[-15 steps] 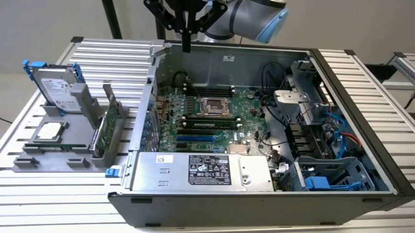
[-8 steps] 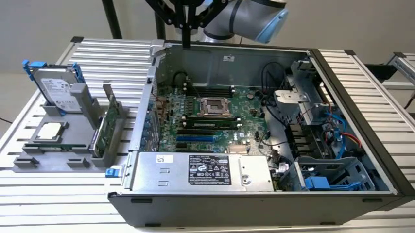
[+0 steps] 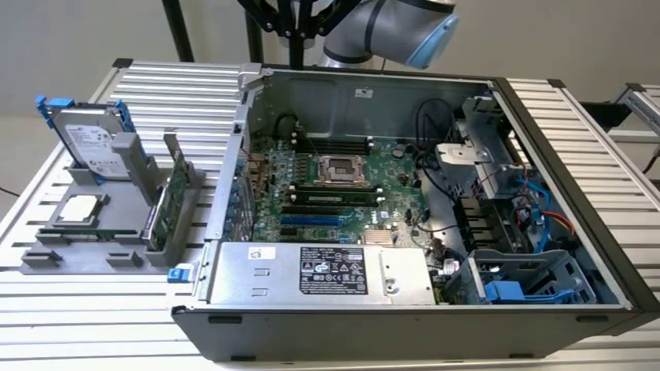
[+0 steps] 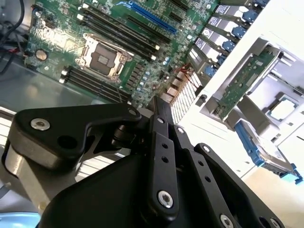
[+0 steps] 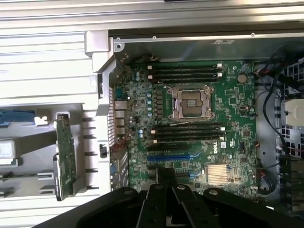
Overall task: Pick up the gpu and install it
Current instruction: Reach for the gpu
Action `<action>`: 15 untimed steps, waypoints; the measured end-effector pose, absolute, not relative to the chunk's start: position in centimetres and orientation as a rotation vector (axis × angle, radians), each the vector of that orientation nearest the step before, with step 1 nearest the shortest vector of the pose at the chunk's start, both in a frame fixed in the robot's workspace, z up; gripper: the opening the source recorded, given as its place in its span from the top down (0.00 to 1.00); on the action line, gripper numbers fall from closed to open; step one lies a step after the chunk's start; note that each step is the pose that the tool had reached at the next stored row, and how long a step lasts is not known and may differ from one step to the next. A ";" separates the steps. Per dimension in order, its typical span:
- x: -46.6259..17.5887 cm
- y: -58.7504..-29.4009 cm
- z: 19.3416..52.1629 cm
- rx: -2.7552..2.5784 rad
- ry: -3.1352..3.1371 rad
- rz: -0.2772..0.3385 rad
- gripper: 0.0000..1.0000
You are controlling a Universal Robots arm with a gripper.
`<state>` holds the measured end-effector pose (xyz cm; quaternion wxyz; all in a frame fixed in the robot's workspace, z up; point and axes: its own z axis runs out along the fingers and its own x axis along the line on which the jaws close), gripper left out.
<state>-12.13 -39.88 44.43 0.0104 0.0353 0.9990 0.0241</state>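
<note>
A gpu (image 3: 178,193) stands on edge in a grey rack (image 3: 62,259), just outside an open computer case (image 3: 341,104) on the exterior view's left. It is near a hard drive (image 3: 91,147), and nothing grips it. In both wrist views the gripper (image 5: 165,172) (image 4: 159,103) hangs above the green motherboard (image 5: 223,109) inside the case, well apart from the gpu, with its fingers pressed together and nothing between them.
</note>
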 end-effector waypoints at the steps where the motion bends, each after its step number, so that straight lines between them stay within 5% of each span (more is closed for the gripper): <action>1: -12.2 -39.9 44.4 0.110 3.118 0.075 1.00; 15: -13.5 -39.9 44.4 0.110 3.118 0.075 1.00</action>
